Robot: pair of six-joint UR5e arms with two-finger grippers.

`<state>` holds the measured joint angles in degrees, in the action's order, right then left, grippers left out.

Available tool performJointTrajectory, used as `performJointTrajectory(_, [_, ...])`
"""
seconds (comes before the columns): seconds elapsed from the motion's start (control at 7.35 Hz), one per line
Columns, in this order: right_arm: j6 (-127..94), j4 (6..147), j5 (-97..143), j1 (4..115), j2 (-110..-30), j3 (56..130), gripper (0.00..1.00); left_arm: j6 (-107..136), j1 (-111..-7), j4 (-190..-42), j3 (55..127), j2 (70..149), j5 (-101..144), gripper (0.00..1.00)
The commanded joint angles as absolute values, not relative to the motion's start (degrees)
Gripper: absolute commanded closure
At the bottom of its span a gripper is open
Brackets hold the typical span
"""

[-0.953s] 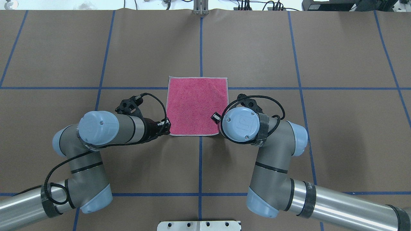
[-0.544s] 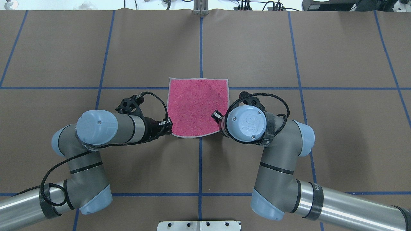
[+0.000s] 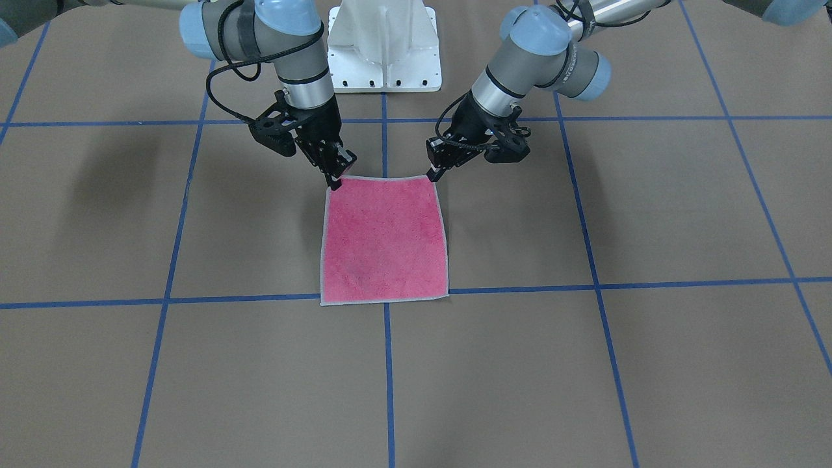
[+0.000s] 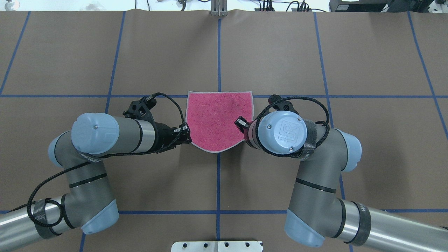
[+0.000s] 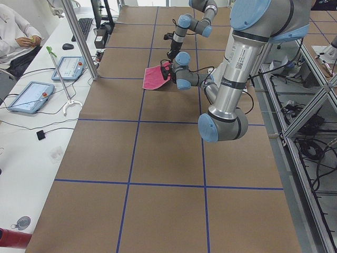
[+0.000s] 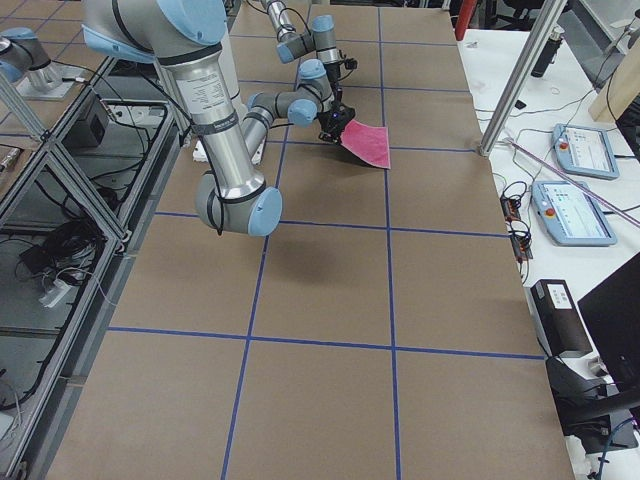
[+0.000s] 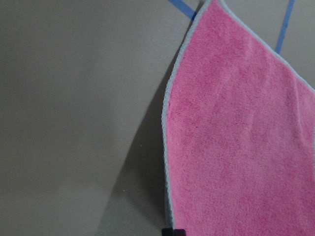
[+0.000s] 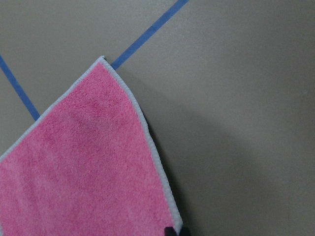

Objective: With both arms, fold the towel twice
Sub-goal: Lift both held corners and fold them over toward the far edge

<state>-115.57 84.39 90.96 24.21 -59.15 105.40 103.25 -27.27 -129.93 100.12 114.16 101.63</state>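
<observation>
The pink towel (image 4: 218, 122) sits in the middle of the brown worktop (image 4: 315, 52), over the crossing of the blue tape lines (image 4: 218, 52). Its far edge lies flat on the surface along one of those lines. The edge nearer the robot is raised, and between the two held corners it sags in a curve.

The left pincer (image 4: 187, 136) is closed narrow on the towel's near left corner. From across the worktop its tips (image 3: 434, 174) meet right at the grey edging. The right pincer (image 3: 335, 182) grips the other near corner. From above, its fingers are hidden under the wrist, but the front view suggests they are pinched tight on the cloth. In each wrist view the towel (image 7: 236, 147) slopes away from a black fingertip at the bottom edge, and casts a shadow on the brown surface beside it.

The left arm (image 4: 105, 134) and the right arm (image 4: 308, 168) bend inward toward each other. The white base (image 3: 383, 45) stands behind them.
</observation>
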Motion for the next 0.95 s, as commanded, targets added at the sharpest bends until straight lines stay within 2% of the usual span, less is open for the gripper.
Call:
performJointTrajectory(0.0, [-115.3,84.6,91.0,26.1,-59.2,105.1,0.90,103.2,-30.2,-129.0,99.9,114.3,101.7,1.00])
performJointTrajectory(0.27, [-115.1,84.1,91.0,27.8,-58.5,103.7,0.90,103.2,-32.6,-129.0,98.6,115.2,101.7,1.00])
performJointTrajectory(0.54, [-114.1,83.9,91.0,29.2,-57.2,100.4,0.90,103.2,-33.9,-127.2,94.1,120.7,101.7,1.00])
performJointTrajectory(0.82, [-112.6,83.9,91.1,30.7,-56.8,100.3,0.88,103.1,-35.1,-127.1,92.8,121.6,101.7,1.00])
